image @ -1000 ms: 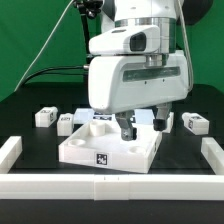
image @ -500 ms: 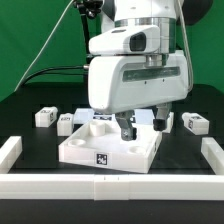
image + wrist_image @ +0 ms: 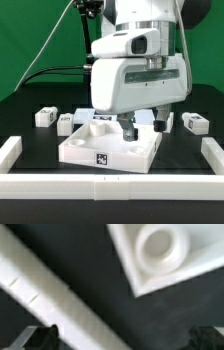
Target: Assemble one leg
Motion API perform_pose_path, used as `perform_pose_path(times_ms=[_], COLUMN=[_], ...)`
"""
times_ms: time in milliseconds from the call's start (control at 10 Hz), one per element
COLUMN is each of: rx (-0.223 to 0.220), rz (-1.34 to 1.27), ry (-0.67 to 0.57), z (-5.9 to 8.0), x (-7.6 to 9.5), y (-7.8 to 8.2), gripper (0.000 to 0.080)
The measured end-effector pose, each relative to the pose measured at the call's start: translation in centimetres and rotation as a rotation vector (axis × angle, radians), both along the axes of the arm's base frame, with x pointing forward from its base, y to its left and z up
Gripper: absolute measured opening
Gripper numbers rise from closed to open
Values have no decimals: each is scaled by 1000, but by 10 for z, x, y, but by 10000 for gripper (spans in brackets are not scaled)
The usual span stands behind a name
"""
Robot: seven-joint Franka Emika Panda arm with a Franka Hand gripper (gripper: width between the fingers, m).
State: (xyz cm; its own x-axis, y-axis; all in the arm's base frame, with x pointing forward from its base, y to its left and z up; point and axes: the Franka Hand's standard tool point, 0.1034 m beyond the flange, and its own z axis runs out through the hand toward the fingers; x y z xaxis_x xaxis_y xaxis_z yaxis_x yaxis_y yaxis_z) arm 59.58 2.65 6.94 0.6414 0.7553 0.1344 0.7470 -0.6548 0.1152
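Note:
Small white legs with marker tags lie on the black table behind the panel: one [image 3: 45, 116] and a second [image 3: 66, 124] at the exterior view's left, a third [image 3: 193, 123] at its right. The large white square panel [image 3: 108, 148] lies in the middle with a tag on its front edge. My gripper [image 3: 143, 126] hangs above the table near the panel's front right corner, jaws apart and empty. In the blurred wrist view the gripper [image 3: 122, 339] shows two dark fingertips [image 3: 40, 336] far apart. That view also shows a panel corner with a round recess [image 3: 160, 246].
A low white rail frames the work area: the left piece [image 3: 8, 152], the front piece [image 3: 110, 185] and the right piece [image 3: 214, 150]. One rail piece crosses the wrist view [image 3: 40, 286] diagonally. Black cables hang behind the arm at the left.
The arm has stayed nearly in place. The jaws stay open and empty. The panel and legs have not moved.

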Motion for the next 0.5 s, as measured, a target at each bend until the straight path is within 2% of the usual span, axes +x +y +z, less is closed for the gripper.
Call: perform_pose_path(times_ms=[100,300,400,500], rx=[-6,-33,-45,-43], rz=[32,181,239,227], ry=[20,48,93,79], z=[-9,-16,-9,-7], x=[-23,-48,-49,-44], y=[-1,-7,-12,-11], gripper=[650,650,650,650])
